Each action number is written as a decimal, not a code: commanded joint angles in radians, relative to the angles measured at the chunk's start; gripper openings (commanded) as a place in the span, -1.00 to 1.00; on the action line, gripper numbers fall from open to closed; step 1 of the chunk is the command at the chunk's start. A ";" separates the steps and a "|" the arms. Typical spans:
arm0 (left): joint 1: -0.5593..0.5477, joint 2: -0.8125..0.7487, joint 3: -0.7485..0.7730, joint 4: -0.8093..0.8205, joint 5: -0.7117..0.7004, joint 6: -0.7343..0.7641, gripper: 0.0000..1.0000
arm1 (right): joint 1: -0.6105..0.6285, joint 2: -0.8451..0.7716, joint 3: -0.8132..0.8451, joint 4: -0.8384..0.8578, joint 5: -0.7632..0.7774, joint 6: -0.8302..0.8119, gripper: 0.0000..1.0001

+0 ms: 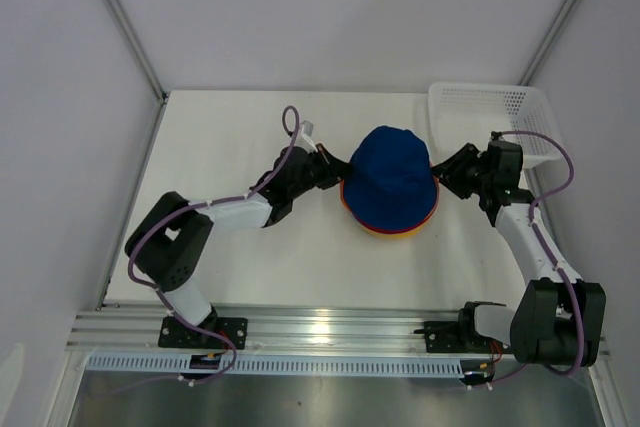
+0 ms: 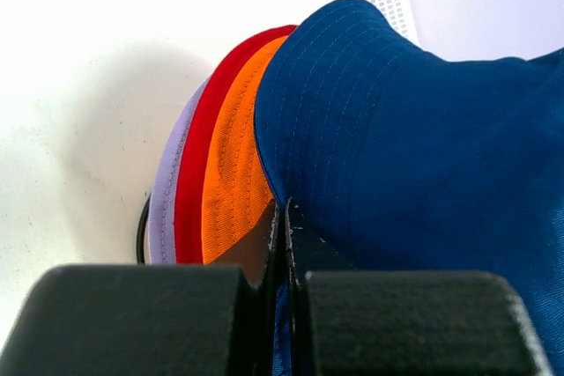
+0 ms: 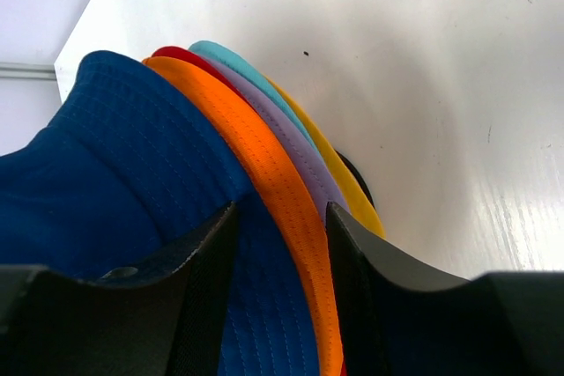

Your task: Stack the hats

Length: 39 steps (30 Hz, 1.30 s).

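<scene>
Centrally on bench (image 1: 230,127), dark blue hat (image 1: 390,172) capping stack above orange hat (image 3: 282,182). Left claw (image 1: 338,175) clenched on blue brim; right claw (image 1: 437,179) astride blue and orange brims, slack, not clamped.

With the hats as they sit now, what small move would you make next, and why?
Probably open the left gripper and let go: it is shut on the brim of the dark blue hat, which already caps the stack, and the right gripper stands open.
</scene>
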 commanded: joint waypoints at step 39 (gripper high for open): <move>0.115 -1.218 -0.019 -1.265 -0.232 0.395 0.99 | -0.160 -0.537 0.231 -0.441 0.066 -0.308 0.99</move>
